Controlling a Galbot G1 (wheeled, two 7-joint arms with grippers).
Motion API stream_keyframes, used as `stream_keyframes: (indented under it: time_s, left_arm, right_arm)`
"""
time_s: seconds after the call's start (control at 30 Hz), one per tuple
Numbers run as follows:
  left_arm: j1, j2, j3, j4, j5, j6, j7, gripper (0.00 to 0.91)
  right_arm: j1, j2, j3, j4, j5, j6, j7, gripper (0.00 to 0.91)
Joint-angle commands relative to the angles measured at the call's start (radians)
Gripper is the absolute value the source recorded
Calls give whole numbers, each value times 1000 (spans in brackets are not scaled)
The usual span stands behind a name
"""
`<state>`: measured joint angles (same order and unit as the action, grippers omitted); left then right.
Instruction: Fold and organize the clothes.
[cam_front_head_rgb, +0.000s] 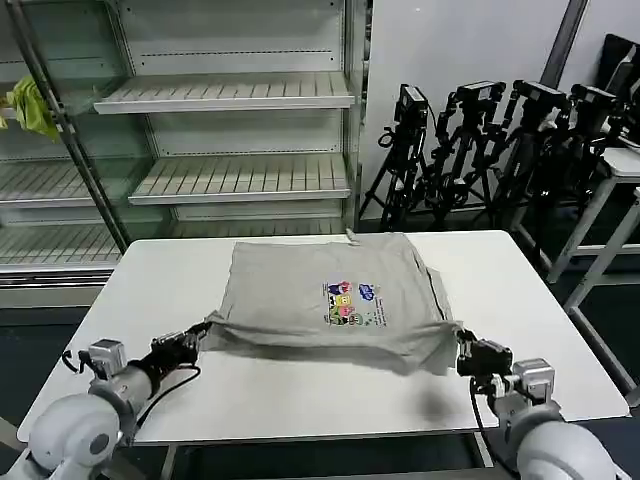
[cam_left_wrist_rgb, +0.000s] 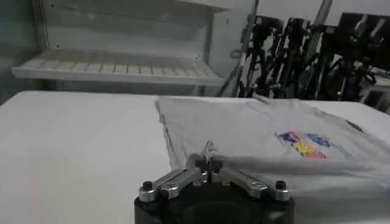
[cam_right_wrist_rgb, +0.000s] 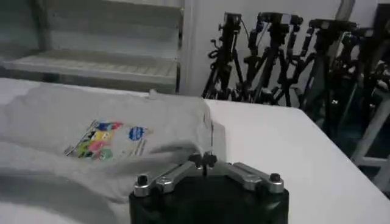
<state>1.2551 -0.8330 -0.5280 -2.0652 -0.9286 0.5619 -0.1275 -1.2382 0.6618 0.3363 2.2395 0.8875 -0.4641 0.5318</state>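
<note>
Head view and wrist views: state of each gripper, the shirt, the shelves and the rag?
Left gripper: shut on the shirt's near left corner.
Right gripper: shut on the shirt's near right corner.
Shirt: print up, near edge lifted.
Shelves: bare.
Yellow-green rag: hanging at the rack's left.

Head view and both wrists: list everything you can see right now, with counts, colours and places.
shirt: one, light grey with a small multicolour chest print, lying on the middle of the table, its near edge lifted at both corners
table: one, white, directly in front of the robot
shelving unit: one, pale wire shelves, behind the table on the left
rag: one, yellow-green, hanging at the far left by the shelves
camera tripods: several, black, standing behind the table on the right
left gripper: one, black and silver, shut on the shirt's near left corner
right gripper: one, black and silver, shut on the shirt's near right corner
</note>
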Motion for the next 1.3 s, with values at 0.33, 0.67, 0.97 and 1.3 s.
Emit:
stream_keyframes:
  time_s: [0.33, 0.67, 0.97, 1.3]
  left_arm:
    - [-203, 9, 118, 161, 34, -23, 33, 30]
    - [-259, -5, 191, 222, 68, -35, 42, 30]
    - [-304, -27, 242, 272, 96, -42, 47, 30]
    - [-304, -28, 251, 308, 125, -47, 50, 403]
  right_arm:
    - [371, 2, -218, -210, -62, 50, -116, 0]
    - [472, 25, -345, -313, -95, 58, -134, 0]
    - [488, 42, -387, -368, -135, 71, -151, 0]
    - [475, 66, -391, -407, -196, 86, -152, 353]
